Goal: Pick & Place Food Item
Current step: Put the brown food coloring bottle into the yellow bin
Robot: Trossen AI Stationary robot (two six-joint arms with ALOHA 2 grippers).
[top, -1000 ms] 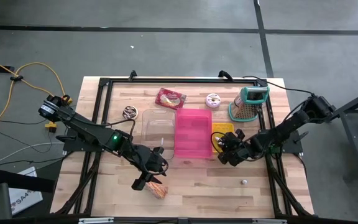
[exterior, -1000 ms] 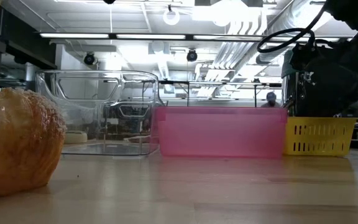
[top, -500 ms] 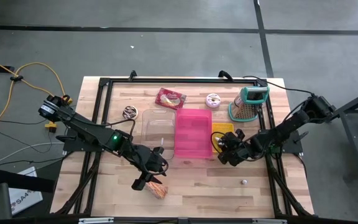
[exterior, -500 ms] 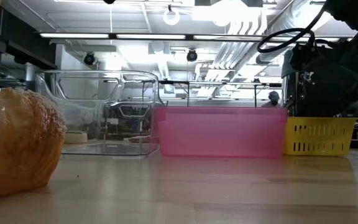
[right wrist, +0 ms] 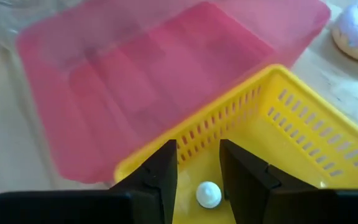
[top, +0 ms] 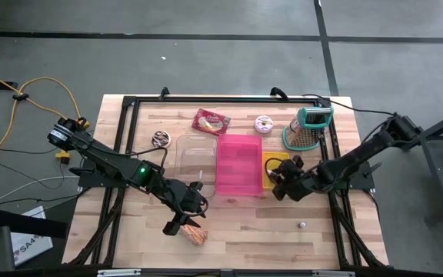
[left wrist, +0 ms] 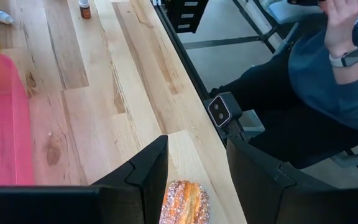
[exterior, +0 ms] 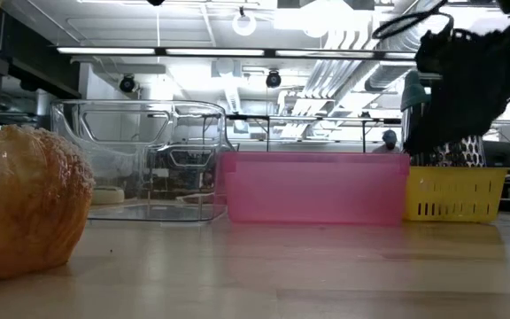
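A sugared brown pastry (top: 195, 235) (exterior: 25, 204) lies on its side on the table near the front edge. My left gripper (top: 181, 224) (left wrist: 194, 171) hangs open above it, its fingers well clear of the pastry (left wrist: 185, 202) below. My right gripper (top: 281, 183) (right wrist: 199, 163) is open by a narrow gap over the yellow basket (top: 275, 165) (right wrist: 291, 143). A small white round thing (right wrist: 208, 194) shows under that gap and seems to lie on the basket's floor, apart from the fingers.
A pink tub (top: 238, 164) and a clear tub (top: 194, 156) stand mid-table, left of the basket. At the back lie a wrapped pastry (top: 211, 121), a doughnut (top: 264, 123) and a grater (top: 308, 128). A person (left wrist: 328, 87) sits beyond the near edge.
My right gripper has risen from low over the yellow basket to higher above it, shifting slightly toward the table's far right. The pastry has stayed in place.
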